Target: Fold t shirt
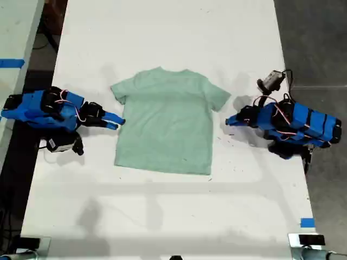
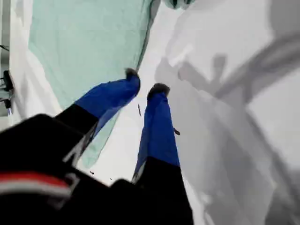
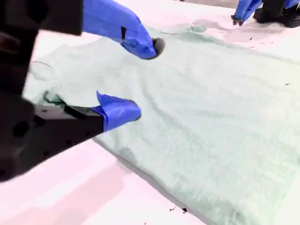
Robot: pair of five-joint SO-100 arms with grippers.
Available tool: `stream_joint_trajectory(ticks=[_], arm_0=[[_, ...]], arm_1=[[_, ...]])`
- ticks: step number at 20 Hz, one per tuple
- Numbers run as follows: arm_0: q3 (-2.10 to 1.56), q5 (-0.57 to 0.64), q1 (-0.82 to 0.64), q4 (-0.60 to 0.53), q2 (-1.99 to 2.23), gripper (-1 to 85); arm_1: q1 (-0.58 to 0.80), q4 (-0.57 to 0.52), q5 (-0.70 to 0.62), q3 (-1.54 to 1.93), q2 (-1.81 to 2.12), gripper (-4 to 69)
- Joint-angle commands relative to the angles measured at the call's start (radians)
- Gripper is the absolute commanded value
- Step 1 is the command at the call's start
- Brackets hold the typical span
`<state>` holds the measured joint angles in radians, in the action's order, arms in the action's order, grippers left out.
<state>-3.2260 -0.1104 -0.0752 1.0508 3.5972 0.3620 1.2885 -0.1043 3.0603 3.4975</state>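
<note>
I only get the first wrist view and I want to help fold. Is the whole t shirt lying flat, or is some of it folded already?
Observer: It is flat. In the exterior view the t shirt lies spread out on the white table, with both sleeves out and nothing folded.
Operator: Is anything grabbing it where I can't see?
Observer: No. The second wrist view shows my second gripper open near a sleeve, with no cloth between its fingers.
</note>
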Motion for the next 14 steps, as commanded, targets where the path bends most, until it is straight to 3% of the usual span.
stream_joint_trajectory(ticks=[1,3,7,10,14], arm_0=[[0.005,-0.017,-0.020,0.005,0.009,17.1],[0.005,-0.017,-0.020,0.005,0.009,17.1],[0.005,-0.017,-0.020,0.005,0.009,17.1],[0.005,-0.017,-0.020,0.005,0.009,17.1],[0.005,-0.017,-0.020,0.005,0.009,17.1]], arm_1=[[0.032,-0.018,0.005,0.021,0.008,1.9],[0.115,0.028,-0.051,-0.057,-0.009,2.4],[0.413,0.057,-0.299,-0.431,-0.469,16.7],[0.543,-0.040,-0.451,-0.638,-0.839,22.3],[0.594,-0.235,-0.528,-0.762,-1.224,21.9]])
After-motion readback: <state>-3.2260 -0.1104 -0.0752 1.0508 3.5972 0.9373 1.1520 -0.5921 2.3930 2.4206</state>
